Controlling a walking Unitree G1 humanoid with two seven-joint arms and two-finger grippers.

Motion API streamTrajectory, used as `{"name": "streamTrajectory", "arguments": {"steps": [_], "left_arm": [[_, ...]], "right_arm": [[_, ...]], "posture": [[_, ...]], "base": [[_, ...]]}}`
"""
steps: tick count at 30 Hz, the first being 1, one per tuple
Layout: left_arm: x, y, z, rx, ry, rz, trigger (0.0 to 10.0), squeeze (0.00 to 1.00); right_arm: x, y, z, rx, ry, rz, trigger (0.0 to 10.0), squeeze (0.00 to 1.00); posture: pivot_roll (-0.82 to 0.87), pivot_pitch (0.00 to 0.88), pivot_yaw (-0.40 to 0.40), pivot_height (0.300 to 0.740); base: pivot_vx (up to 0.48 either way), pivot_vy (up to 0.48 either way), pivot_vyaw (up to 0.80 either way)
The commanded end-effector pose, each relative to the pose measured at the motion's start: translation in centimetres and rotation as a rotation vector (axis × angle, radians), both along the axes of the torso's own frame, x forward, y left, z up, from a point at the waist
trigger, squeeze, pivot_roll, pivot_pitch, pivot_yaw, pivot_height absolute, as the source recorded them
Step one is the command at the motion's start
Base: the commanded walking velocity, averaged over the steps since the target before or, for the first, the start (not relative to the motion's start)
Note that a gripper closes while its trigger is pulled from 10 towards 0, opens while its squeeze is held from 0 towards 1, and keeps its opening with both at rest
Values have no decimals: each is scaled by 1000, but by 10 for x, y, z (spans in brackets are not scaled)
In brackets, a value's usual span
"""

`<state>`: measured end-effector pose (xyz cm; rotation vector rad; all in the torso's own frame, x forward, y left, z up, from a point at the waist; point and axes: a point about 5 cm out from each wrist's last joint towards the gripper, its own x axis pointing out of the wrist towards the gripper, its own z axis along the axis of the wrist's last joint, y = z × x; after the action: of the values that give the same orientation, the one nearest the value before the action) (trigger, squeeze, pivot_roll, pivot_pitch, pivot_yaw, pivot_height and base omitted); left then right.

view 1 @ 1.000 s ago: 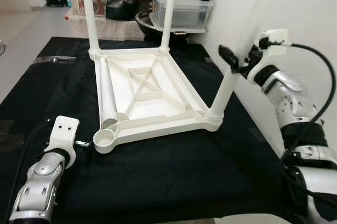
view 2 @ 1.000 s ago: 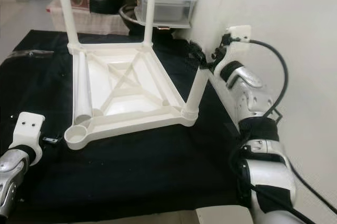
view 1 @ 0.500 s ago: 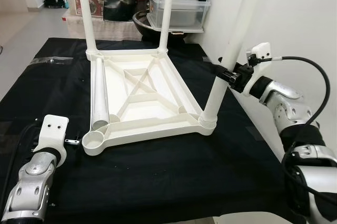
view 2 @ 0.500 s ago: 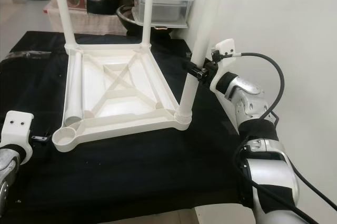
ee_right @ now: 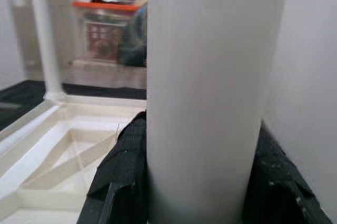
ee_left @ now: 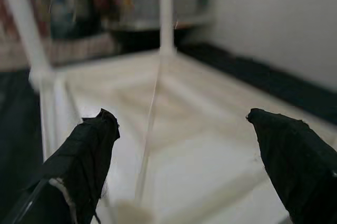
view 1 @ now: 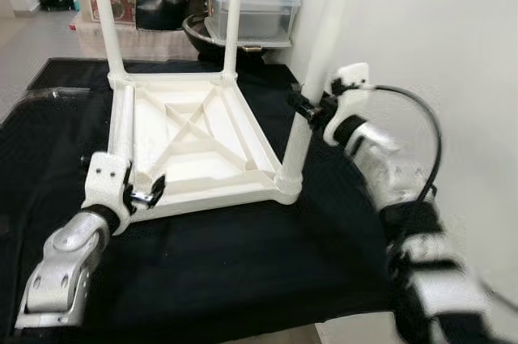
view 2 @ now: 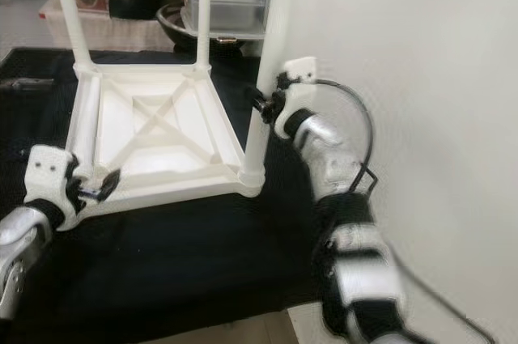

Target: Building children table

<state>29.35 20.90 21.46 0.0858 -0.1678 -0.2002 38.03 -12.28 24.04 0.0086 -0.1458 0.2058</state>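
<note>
Left eye view: white table top [view 1: 194, 138] lies upside down on the black cloth [view 1: 227, 263] that covers the surface. Two far legs [view 1: 105, 16] [view 1: 234, 12] stand upright in their corner sockets. The near right leg [view 1: 312, 85] also stands in its socket; right hand [view 1: 303, 109] is closed around it at mid-height, next to the white wall [view 1: 421, 36]. The fourth leg [view 1: 123, 129] lies loose along the tray's left rail, not fitted. Left hand [view 1: 142, 194] is at the near left corner of the tray, fingers apart, nothing held. Storage clutter [view 1: 243, 4] sits behind the surface.

Right eye view: same layout. Right hand [view 2: 263, 104] clamps the third leg, which looks near vertical. Left hand [view 2: 93, 190] sits over the near left corner, so I can't see the empty socket there.

Left wrist view: blurred. Two black fingers [ee_left: 89, 155] spread wide, the tray's ribbed underside between them, empty.

Right wrist view: leg [ee_right: 210, 92] pressed between both black finger pads [ee_right: 124, 176], firm grip.

Status, my read: three of four legs in, roughly three quarters done. Can't confirm the third is fully seated. Left to do: pick up the loose leg, stand it in the near left socket, press home, then flip the table upright.
</note>
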Motion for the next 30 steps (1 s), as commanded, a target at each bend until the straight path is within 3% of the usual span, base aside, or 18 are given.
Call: {"name": "streamTrajectory", "arguments": {"steps": [1, 2, 4, 6, 14, 15, 19, 20, 24, 25, 26, 30], "left_arm": [[-2, -2, -2, -23, 9, -26, 10000, 0], [-2, -2, -2, -23, 9, -26, 10000, 0], [0, -9, -7, 0, 21, -45, 10000, 0], [-1, -16, -15, 7, 41, -54, 10000, 0], [-3, -19, -20, 7, 59, -56, 10000, 0], [-3, -18, -20, -1, 69, -55, 10000, 0], [-4, -18, -22, -4, 76, -56, 10000, 0], [-4, -19, -23, -3, 78, -56, 10000, 0], [-4, -18, -24, -1, 81, -56, 10000, 0], [-4, -17, -24, -1, 82, -56, 10000, 0], [-4, -17, -25, -1, 83, -56, 10000, 0], [-3, -16, -25, 3, 83, -54, 10000, 0]], "right_arm": [[-2, -8, -22, -63, 85, -118, 0, 0], [-2, -8, -22, -63, 85, -118, 0, 0], [-12, -10, -43, 36, 197, -395, 0, 0], [-18, -13, -56, 65, 304, -539, 0, 0], [-18, -20, -54, 41, 332, -547, 0, 0], [-23, -16, -51, 49, 345, -529, 10000, 0], [-28, -12, -47, 146, 319, -478, 10000, 0], [-32, -10, -41, 197, 302, -455, 10000, 1000], [-32, -13, -31, 160, 277, -397, 10000, 1000], [-28, -16, -26, 117, 235, -322, 10000, 0], [-25, -18, -23, 87, 208, -271, 10000, 0], [-26, -39, -10, 170, 110, 124, 10000, 0]], "posture": [[108, 0, -133, 740], [108, 0, -133, 740], [90, 0, -124, 740], [90, 0, -126, 740], [85, 0, -128, 740], [84, 0, -131, 740], [81, 0, -129, 740], [80, 0, -125, 740], [79, 0, -123, 740], [68, 0, -117, 740], [68, 0, -117, 740], [76, 0, -122, 740]], "base": [[0, 0, 0], [0, 0, 0], [0, 0, 0], [0, 0, 0], [0, 0, 0], [0, 0, 0], [0, 0, 0], [0, 0, 0], [0, 0, 0], [0, 0, 0], [0, 0, 0], [0, 0, 0]]}}
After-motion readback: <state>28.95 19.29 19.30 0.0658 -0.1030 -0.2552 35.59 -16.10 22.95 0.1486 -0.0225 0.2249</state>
